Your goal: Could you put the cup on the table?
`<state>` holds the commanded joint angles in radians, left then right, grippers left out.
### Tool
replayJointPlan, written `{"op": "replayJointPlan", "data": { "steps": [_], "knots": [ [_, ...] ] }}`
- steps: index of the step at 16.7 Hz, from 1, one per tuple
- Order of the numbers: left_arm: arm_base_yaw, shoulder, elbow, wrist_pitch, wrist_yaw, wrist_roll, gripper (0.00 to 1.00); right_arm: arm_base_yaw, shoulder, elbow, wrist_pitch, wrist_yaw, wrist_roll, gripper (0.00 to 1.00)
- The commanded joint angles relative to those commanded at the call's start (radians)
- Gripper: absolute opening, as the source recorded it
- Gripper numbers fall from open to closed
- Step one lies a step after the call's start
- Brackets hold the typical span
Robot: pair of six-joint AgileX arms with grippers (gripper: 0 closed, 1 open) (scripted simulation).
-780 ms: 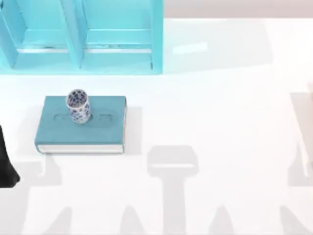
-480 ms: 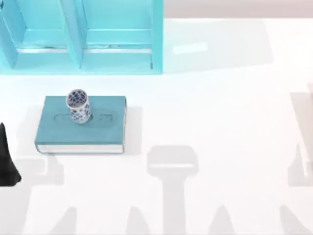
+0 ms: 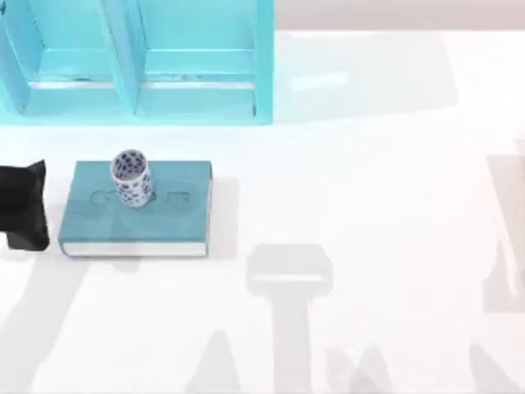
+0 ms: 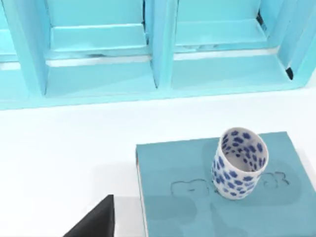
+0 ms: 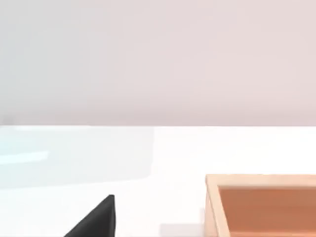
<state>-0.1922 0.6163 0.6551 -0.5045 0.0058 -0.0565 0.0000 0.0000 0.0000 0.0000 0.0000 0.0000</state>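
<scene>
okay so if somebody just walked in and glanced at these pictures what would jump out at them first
Probably the small blue-dotted white cup standing upright on a teal book at the left of the white table. Behind it, along the table's far edge, stands a big light-blue shelf unit. The left arm's dark pincer sits just left of the book, apart from the cup, while the right wrist view catches the corner of a wooden box.

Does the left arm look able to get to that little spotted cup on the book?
Probably yes. The left gripper sits beside the teal book's left edge, and the cup stands upright on it with nothing between them.
</scene>
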Motion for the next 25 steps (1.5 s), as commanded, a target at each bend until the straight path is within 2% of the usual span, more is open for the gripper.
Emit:
{"op": "replayJointPlan", "data": {
  "steps": [7, 13, 19, 25],
  "knots": [
    [-0.158, 0.666, 0.692, -0.506, 0.007, -0.087, 1.0, 0.0, 0.0, 0.0, 0.0, 0.0, 0.0, 1.0],
    [-0.208, 1.162, 1.164, -0.843, 0.005, -0.175, 1.0, 0.0, 0.0, 0.0, 0.0, 0.0, 0.0, 1.0],
    [-0.193, 1.464, 1.438, -1.03, -0.006, -0.249, 1.0, 0.0, 0.0, 0.0, 0.0, 0.0, 0.0, 1.0],
    [-0.172, 1.551, 1.512, -1.071, -0.009, -0.277, 1.0, 0.0, 0.0, 0.0, 0.0, 0.0, 0.0, 1.0]
  ]
}}
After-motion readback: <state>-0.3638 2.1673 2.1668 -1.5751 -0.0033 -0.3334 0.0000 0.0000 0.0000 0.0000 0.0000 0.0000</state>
